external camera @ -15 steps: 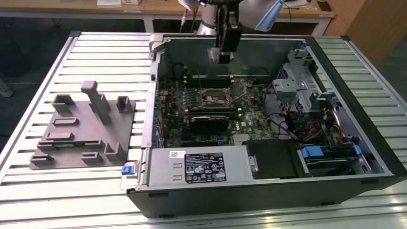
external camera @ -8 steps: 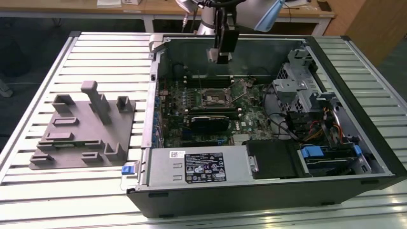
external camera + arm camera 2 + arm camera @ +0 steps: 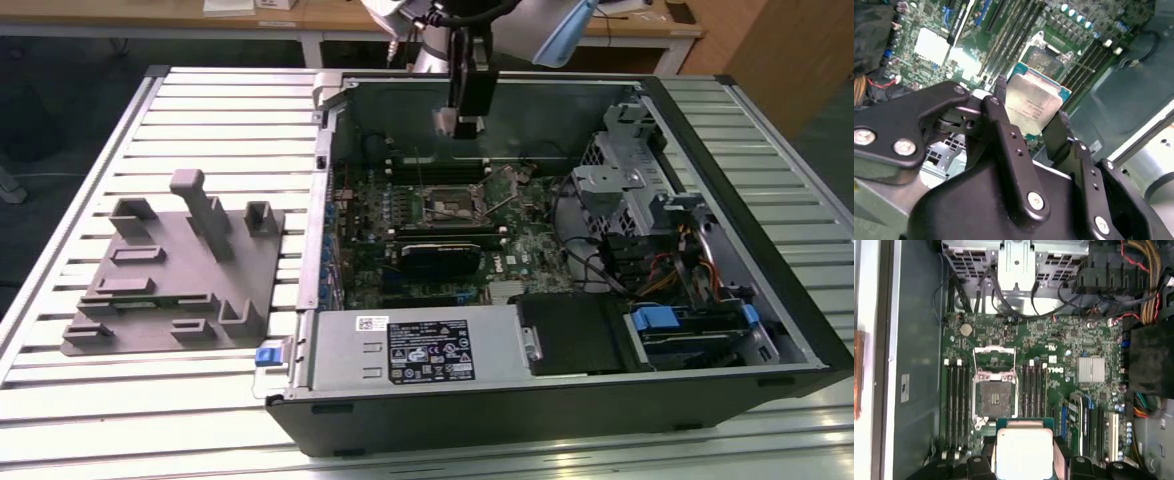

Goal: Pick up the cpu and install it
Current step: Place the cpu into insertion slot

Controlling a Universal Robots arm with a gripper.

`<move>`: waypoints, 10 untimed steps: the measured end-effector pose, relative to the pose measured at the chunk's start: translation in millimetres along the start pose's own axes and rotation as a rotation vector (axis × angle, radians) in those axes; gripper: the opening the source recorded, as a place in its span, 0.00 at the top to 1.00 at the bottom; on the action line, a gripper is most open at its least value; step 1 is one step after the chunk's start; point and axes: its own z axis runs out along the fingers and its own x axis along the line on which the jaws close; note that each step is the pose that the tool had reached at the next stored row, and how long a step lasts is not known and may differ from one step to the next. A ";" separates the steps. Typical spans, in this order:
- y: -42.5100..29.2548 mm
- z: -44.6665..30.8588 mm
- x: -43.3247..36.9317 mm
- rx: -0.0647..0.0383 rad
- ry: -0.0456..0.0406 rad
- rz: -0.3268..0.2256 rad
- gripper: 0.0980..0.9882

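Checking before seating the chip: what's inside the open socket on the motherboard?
The socket looks empty: bare dark contact bed, retention frame flipped open. The cpu, held in the gripper, covers the board just beside it.

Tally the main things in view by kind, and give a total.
cpu: 1
gripper: 1
cpu socket: 1
computer case: 1
grey tray: 1
Total: 5
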 end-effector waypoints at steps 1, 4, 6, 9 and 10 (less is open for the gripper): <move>-0.2 0.9 0.0 -0.005 -0.0002 0.000 0.50; -0.3 5.2 0.1 -0.013 -0.0004 0.000 0.50; -0.4 8.8 0.2 -0.013 -0.0004 0.000 0.50; -0.6 14.2 0.4 -0.013 -0.0005 0.000 0.50; -0.6 16.1 0.5 -0.013 -0.0004 0.000 0.50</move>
